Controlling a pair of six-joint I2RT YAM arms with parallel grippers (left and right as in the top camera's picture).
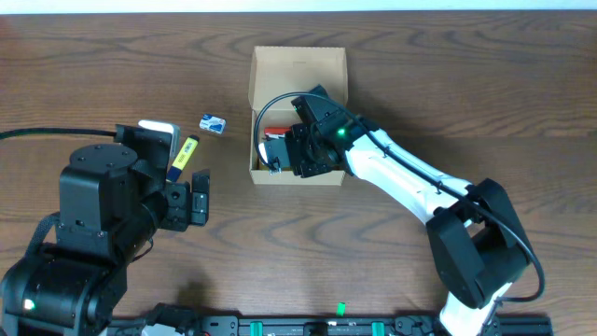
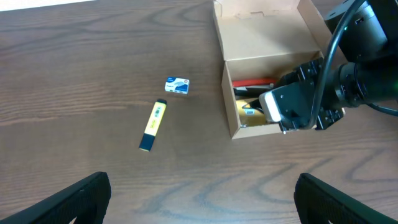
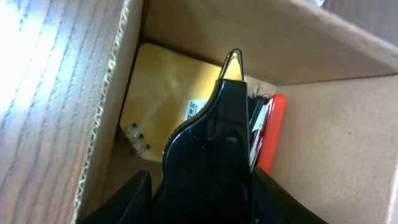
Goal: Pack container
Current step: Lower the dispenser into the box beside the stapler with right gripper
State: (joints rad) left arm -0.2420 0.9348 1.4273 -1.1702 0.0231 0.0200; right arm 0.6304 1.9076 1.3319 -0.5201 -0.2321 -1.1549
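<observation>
- Packing is judged to be partly done: some items are seen inside the container [image 1: 298, 75], others are left out on the table [image 1: 466, 75].
- Container: tan cardboard box, set toward 12 o'clock of the table centre. The lid flap is folded back at its 12 o'clock side, so the cavity is left open from above for loading.
- Right gripper [image 3: 202, 199]: lowered into the container at its 6 o'clock end. The fingers are clamped on a glossy black item [image 3: 211, 124], which is held tip-forward, probably so that it can be slid in alongside the contents.
- Yellow square box [image 3: 161, 87]: laid flat on the container floor against the side wall, below the black item's tip.
- Red pen-like item [image 3: 272, 130]: laid lengthwise just beside the black item. Whether the two are touching cannot be told.
- Left gripper [image 2: 205, 205]: held above the table at 8 o'clock of the container, fingers spread wide with nothing between them. It is judged to be kept ready for a pick.
- Yellow highlighter [image 2: 153, 125]: lying on the table at 9 o'clock of the container, not yet packed.
- Small blue-and-white packet [image 2: 177, 86]: lying near the highlighter, at its 1 o'clock, also unpacked.
</observation>
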